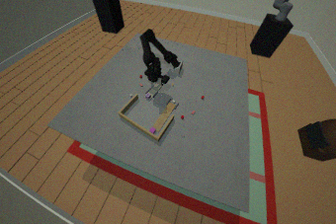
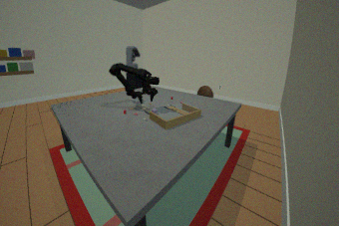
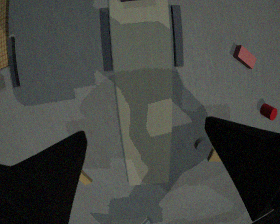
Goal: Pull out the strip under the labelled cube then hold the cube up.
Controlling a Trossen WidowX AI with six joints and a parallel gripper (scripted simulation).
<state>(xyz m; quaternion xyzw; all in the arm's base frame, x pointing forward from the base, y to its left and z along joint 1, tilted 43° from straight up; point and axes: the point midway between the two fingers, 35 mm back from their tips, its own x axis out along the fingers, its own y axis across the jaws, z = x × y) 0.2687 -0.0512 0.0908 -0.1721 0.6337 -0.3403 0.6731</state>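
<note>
My gripper (image 1: 157, 82) (image 2: 147, 100) (image 3: 146, 130) is open, its black fingers wide apart with nothing between them. A pale strip (image 3: 140, 47) runs down the wrist view, its near end reaching between and beyond the fingertips in that picture. A dark-edged thing at its far end is cut off by the frame. A magenta cube (image 1: 152, 130) is at the front end of a tan strip (image 1: 164, 116) by the wooden border. A small purple cube (image 1: 148, 96) is near the gripper. No label is readable, so I cannot tell which cube is the labelled one.
A low wooden border (image 1: 138, 125) (image 2: 181, 118) stands in front of the arm. Dark rails (image 3: 106, 40) (image 3: 177, 37) flank the pale strip. A pink block (image 3: 245, 57) and a red cylinder (image 3: 268, 111) lie to the right in the wrist view.
</note>
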